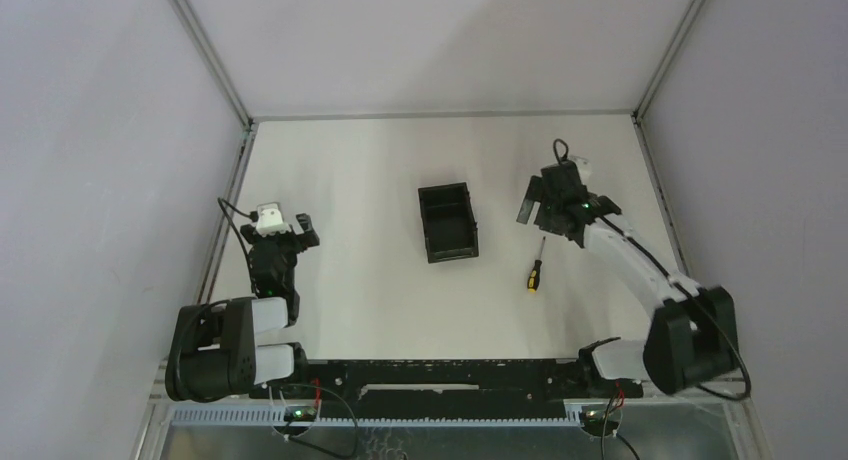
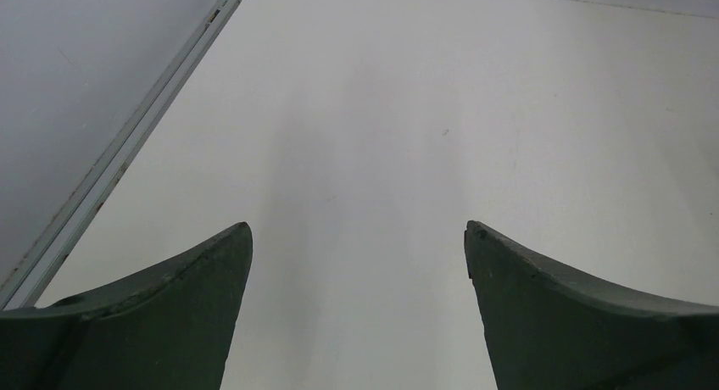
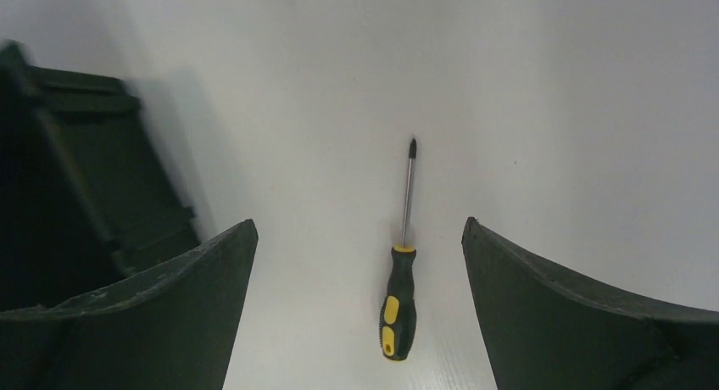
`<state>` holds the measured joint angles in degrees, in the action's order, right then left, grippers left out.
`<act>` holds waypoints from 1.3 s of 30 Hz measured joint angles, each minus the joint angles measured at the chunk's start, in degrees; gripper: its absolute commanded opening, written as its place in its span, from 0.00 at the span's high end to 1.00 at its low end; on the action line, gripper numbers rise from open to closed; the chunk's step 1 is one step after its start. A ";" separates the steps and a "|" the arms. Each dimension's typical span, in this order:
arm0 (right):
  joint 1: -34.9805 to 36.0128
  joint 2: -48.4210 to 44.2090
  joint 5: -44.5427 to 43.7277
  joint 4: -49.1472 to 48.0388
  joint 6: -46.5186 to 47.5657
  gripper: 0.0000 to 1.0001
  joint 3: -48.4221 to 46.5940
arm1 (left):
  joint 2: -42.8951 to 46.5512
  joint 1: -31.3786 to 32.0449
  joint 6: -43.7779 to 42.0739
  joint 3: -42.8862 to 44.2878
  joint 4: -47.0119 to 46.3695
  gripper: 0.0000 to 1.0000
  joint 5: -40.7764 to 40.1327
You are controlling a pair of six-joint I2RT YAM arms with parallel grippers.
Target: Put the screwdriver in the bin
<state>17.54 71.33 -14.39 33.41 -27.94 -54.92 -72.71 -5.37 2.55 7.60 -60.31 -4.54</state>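
From above, the small black rectangular plastic bin point(image 1: 448, 222) sits mid-table on the white tabletop point(image 1: 360, 290). The small screwdriver with a yellow-and-black handle and thin dark shaft point(image 1: 536, 268) lies flat just to the bin's right, apart from it. The right gripper point(image 1: 537, 212) hangs just beyond the tool. The left gripper point(image 1: 297, 232) is well off to the left.

In the left wrist view, the left gripper point(image 2: 358, 237) is spread wide over bare table, holding nothing.

In the right wrist view, the right gripper point(image 3: 358, 233) is spread wide and empty. The screwdriver point(image 3: 398, 301) lies between its fingers on the table below, with the bin point(image 3: 93, 195) at the left.
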 measured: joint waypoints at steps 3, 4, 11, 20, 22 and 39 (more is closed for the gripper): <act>0.61 7.56 -0.48 0.22 -1.01 0.00 0.02 | 0.00 0.00 0.00 0.00 0.00 0.00 0.00; 0.81 9.44 -0.79 0.39 -1.42 0.00 0.02 | 0.00 0.00 0.00 0.00 0.00 0.00 0.00; 1.90 12.76 -1.07 0.22 -4.13 0.07 3.30 | 0.00 0.00 0.00 0.00 -0.02 0.00 0.00; 2.12 16.22 2.23 -2.38 -7.96 0.85 8.83 | 0.00 0.00 0.00 0.00 0.00 0.00 0.00; 2.10 16.48 2.93 -2.97 -8.02 1.00 8.68 | 0.00 0.00 0.00 0.00 0.00 0.00 0.00; 15.91 10.69 6.32 -2.38 14.40 1.00 -15.08 | 0.00 0.00 0.00 0.00 0.00 0.00 0.00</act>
<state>33.45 82.02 -8.08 31.03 -13.54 -70.00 -72.71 -5.37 2.55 7.60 -60.31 -4.54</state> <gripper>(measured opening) 0.036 0.996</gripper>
